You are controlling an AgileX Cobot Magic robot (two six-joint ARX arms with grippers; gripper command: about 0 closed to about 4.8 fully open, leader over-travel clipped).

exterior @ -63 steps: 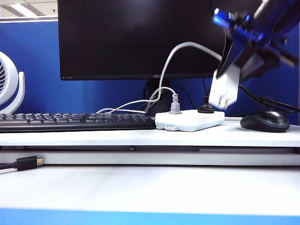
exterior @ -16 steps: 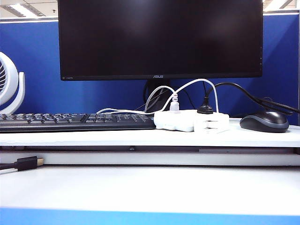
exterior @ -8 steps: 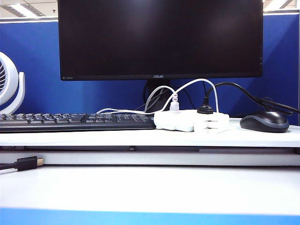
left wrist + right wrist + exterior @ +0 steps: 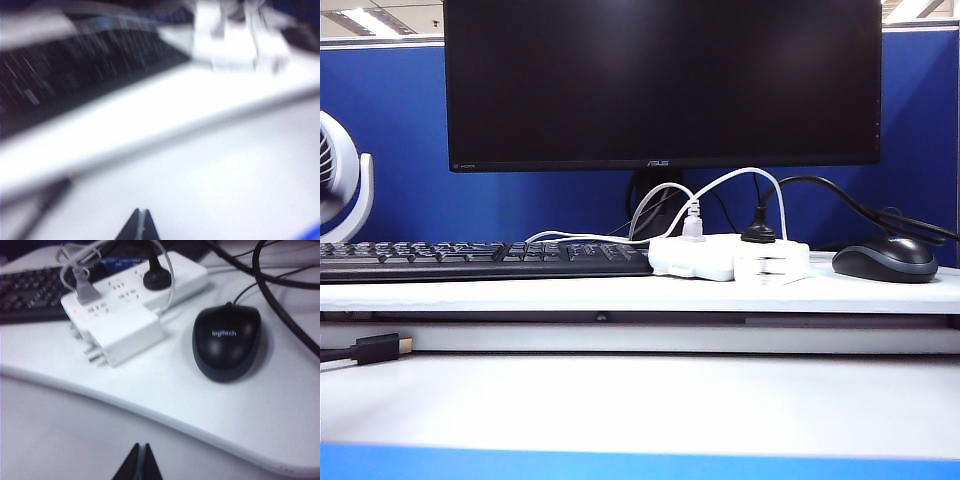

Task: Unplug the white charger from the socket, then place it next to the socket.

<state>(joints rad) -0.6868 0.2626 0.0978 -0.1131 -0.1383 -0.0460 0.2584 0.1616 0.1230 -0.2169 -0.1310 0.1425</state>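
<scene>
Now the white charger [image 4: 125, 337] lies unplugged, touching the socket [image 4: 135, 282], in front of the closed, empty right gripper [image 4: 139, 462]; left gripper [image 4: 139, 227] likewise closed, empty.

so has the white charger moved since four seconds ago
Yes. The white charger has come down from mid-air to lie on the desk against the socket, left of the mouse.

"logitech" on mouse [image 4: 227, 342]; "ASUS" on monitor [image 4: 660, 80].

Left wrist view is motion-blurred; the keyboard [image 4: 85, 65] is perhaps just recognisable.
</scene>
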